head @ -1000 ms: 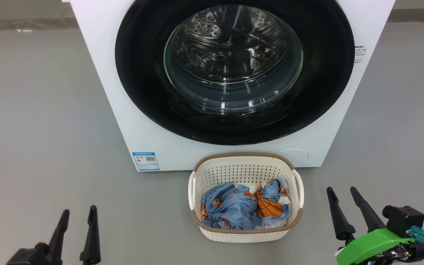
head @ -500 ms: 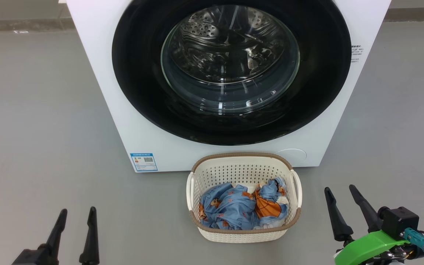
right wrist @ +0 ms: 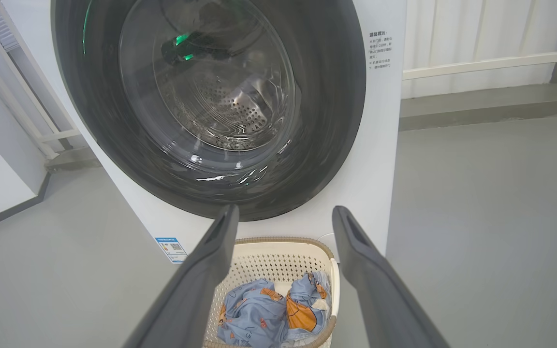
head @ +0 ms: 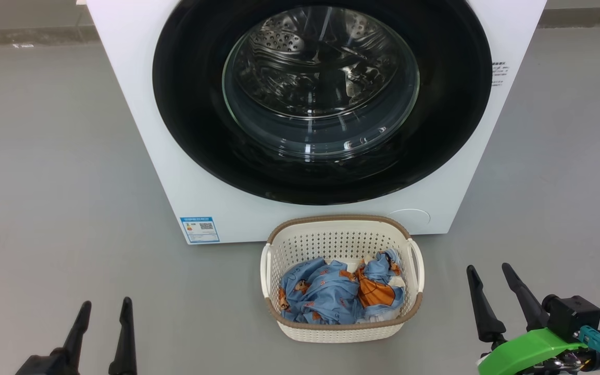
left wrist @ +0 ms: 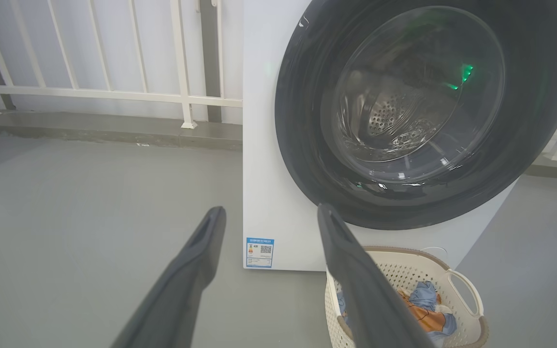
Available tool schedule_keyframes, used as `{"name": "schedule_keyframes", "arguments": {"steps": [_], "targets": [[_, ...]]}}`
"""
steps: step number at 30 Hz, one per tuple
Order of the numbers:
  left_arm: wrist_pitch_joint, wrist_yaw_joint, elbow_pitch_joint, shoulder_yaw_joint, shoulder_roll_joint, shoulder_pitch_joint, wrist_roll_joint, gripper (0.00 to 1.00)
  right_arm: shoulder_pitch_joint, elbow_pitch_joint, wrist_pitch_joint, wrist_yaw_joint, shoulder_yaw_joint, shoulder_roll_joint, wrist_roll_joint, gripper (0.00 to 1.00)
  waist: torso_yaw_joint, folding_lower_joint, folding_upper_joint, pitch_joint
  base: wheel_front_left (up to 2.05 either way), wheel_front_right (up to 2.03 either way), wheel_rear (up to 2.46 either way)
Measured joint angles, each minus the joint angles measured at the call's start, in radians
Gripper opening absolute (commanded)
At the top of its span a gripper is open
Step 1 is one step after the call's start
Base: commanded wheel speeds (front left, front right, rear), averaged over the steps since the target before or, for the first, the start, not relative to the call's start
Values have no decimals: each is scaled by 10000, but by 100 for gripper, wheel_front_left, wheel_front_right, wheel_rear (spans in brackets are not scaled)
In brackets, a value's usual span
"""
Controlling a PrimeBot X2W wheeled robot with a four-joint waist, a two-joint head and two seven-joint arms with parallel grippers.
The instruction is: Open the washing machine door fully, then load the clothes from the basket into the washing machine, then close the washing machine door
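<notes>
The white washing machine (head: 138,130) (left wrist: 269,145) (right wrist: 380,145) stands ahead with its round black-rimmed washing machine door (head: 321,172) (left wrist: 539,121) (right wrist: 336,96) shut flat against the front. On the floor before it sits the cream basket (head: 341,224) (left wrist: 404,270) (right wrist: 264,256) holding the light blue and orange clothes (head: 331,294) (left wrist: 423,309) (right wrist: 264,314). My left gripper (head: 103,304) (left wrist: 271,210) hangs open low at the left, well away from the basket. At the lower right, beside the basket, my right gripper (head: 489,266) (right wrist: 284,209) is open and empty.
Grey floor lies on both sides of the machine. A white railing (left wrist: 114,92) (right wrist: 491,63) on a low kerb runs behind it. A blue label sticker (head: 200,229) marks the machine's lower left front.
The head view has drifted, so machine and basket sit slightly further left. Both grippers stay open and low; the door stays shut.
</notes>
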Motion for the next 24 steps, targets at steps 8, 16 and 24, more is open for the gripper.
{"name": "schedule_keyframes", "arguments": {"steps": [8,16,24], "targets": [[0,0,127,42,-13,-115,422,100,0,-42,0,0,-17,27,0,100,14,1,0,-5,13,13,-26],[0,0,138,245,6,-236,430,100,-3,-113,0,0,-21,127,0,100,9,0,-1,126,74,74,-148],[0,0,136,265,23,-301,431,100,-9,-169,0,0,-67,155,-63,100,45,1,0,358,122,122,-244]]}}
